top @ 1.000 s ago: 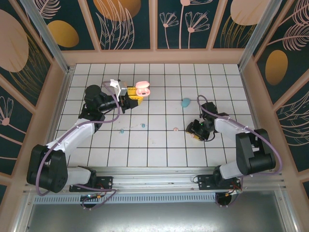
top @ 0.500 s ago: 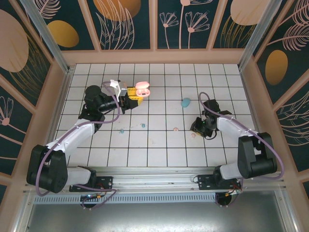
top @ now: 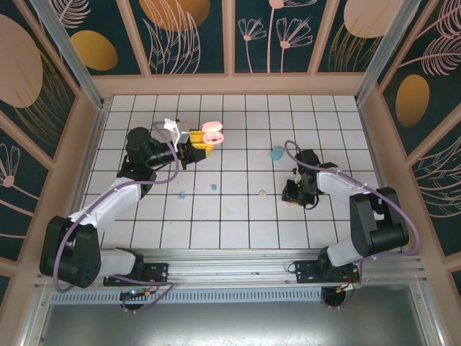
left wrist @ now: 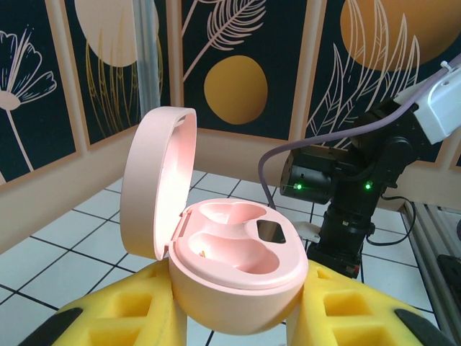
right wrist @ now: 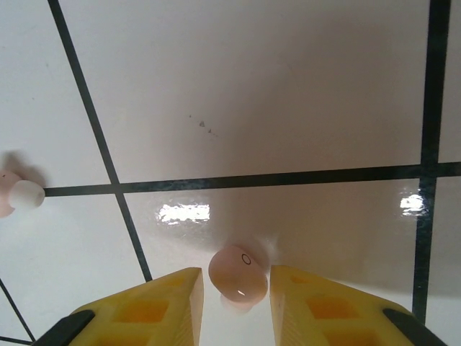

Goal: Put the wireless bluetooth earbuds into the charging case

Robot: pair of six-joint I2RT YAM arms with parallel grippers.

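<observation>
Starting nearest you, your right tool (right wrist: 236, 280) is open around a pink earbud (right wrist: 238, 270) on the table (right wrist: 288, 94), with bare tile ahead of it. A second pink earbud (right wrist: 16, 194) is cut off at that wrist view's left edge. Toward mid-table lie a teal earbud (top: 181, 194) and another teal earbud (top: 213, 187), both too small to make out well. Farther back your left tool (top: 202, 146) is clamped on the pink charging case (left wrist: 238, 267), lid up, with free tiles before the back wall (top: 230, 83)
</observation>
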